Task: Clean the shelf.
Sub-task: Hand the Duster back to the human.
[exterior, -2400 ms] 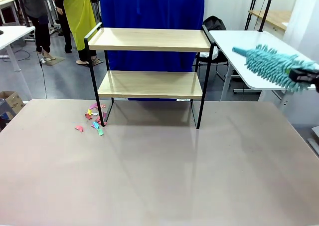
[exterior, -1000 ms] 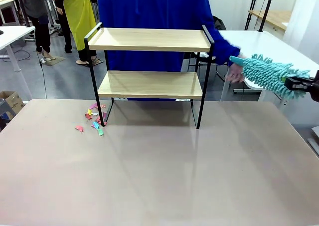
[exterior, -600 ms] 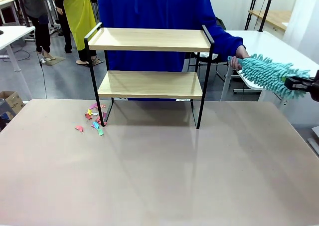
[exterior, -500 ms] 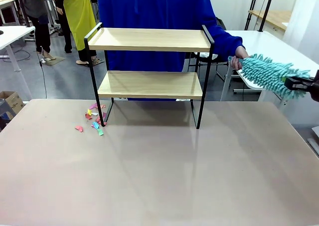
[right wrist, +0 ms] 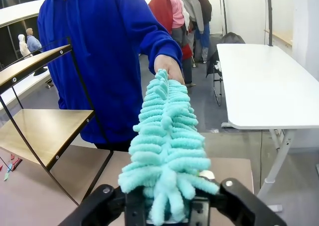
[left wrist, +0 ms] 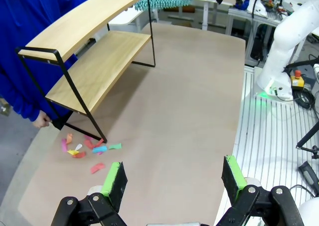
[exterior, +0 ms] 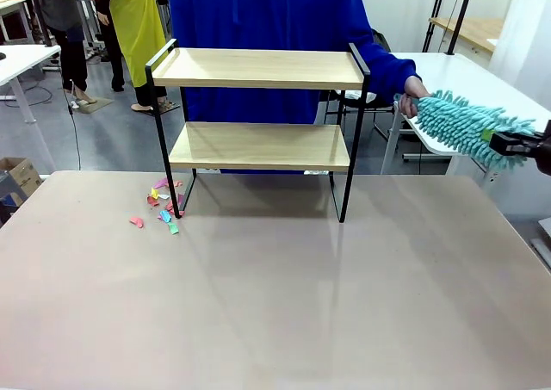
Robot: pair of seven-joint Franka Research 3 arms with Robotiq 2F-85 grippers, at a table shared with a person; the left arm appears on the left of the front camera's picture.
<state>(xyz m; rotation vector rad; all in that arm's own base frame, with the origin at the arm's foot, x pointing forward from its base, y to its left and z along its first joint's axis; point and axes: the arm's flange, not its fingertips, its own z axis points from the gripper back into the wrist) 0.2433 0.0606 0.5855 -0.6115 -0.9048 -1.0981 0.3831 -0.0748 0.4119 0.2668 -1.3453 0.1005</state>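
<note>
Since the earliest frame the person in blue behind the shelf has reached out an arm, and their hand (exterior: 411, 90) now grips the far tip of the duster (exterior: 461, 126), which has shifted only slightly.

The table (exterior: 275, 304) is a broad, matt, grey-beige slab with rounded corners. On its far middle stands the shelf (exterior: 258, 106): two flat, pale wood-grain boards in a thin black metal frame on four slim legs, its long axis running left to right across the front view, both boards bare. The person's blue top (right wrist: 99, 46) is soft, plain cloth. The duster is a long, fluffy bundle of teal chenille fingers, lying almost level, pointing from the right gripper (exterior: 516, 145) toward the person, well right of the shelf. The right gripper's fingers flank the duster's base; whether they clamp it I cannot tell. The left gripper (left wrist: 174, 178) hangs over the table's left edge, green-padded fingers (left wrist: 115, 178) wide apart, nothing between them. Smallest are the paper scraps (exterior: 161, 207), pink, yellow and green, scattered by the shelf's front left leg. No writing is legible.
</note>
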